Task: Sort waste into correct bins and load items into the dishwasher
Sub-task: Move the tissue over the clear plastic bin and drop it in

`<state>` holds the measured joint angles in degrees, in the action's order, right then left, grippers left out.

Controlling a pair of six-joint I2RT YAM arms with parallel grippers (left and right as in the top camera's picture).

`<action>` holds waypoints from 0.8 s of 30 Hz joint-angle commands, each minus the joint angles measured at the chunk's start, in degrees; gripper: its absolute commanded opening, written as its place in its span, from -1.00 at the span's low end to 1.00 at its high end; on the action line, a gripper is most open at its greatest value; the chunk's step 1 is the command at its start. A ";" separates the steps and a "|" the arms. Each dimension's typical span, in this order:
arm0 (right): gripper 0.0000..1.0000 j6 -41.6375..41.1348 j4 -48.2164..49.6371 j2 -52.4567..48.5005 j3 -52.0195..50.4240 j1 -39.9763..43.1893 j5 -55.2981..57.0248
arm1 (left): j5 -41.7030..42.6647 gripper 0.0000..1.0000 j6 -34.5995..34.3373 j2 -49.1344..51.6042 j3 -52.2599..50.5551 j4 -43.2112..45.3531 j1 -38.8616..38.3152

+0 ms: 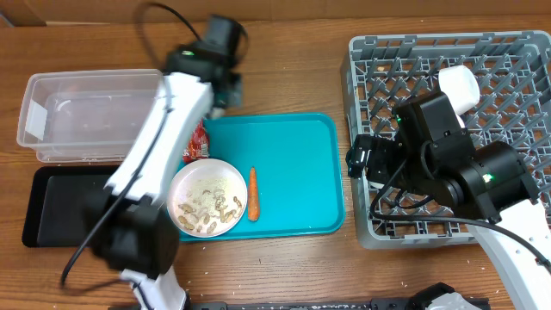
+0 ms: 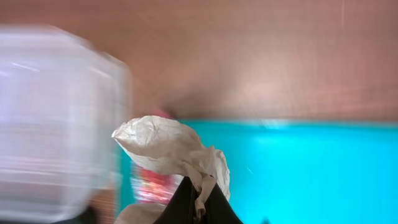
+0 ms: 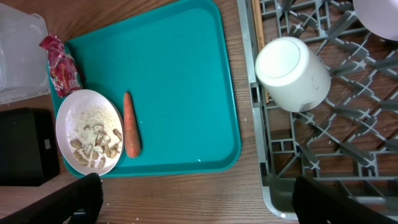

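My left gripper (image 2: 200, 205) is shut on the white crumpled paper ball (image 2: 171, 149), held above the teal tray's back left corner beside the clear tub (image 1: 86, 112). The red wrapper (image 1: 198, 142) lies on the tray below it. A white bowl (image 1: 207, 198) with rice-like scraps (image 3: 93, 140) and the carrot (image 1: 253, 192) sit on the tray. The black tray (image 1: 60, 202) lies in front of the tub. My right gripper (image 3: 199, 205) is open and empty above the table, at the grey dish rack's (image 1: 456, 224) left front edge. A white cup (image 3: 292, 73) stands in the rack.
The teal tray (image 1: 293, 172) lies between the bins and the rack. Another white dish (image 3: 379, 15) shows at the rack's far edge in the right wrist view. The left wrist view is blurred by motion.
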<state>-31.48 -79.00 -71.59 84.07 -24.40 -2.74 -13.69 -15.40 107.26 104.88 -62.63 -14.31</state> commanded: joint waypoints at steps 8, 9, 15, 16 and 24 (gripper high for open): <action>1.00 -0.02 0.20 0.17 0.31 0.04 0.35 | -1.42 0.19 0.44 -1.62 1.46 0.11 16.17; 1.00 -0.02 0.17 0.17 0.31 0.04 0.35 | -0.96 0.47 0.44 -1.62 1.46 0.09 16.74; 1.00 0.42 0.20 0.17 0.31 0.04 0.35 | 2.69 0.46 0.44 -3.41 3.21 -0.31 16.61; 1.00 0.42 0.20 0.17 0.31 0.04 0.35 | 5.22 0.36 0.42 -3.82 3.28 -0.66 15.96; 1.00 0.39 -0.17 0.17 0.31 0.04 0.35 | 4.02 0.25 -2.19 2.29 -3.69 -0.79 4.28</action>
<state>-31.44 -79.11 -71.59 84.07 -24.40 -2.72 -7.73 -15.03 105.71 104.90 -63.31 -5.91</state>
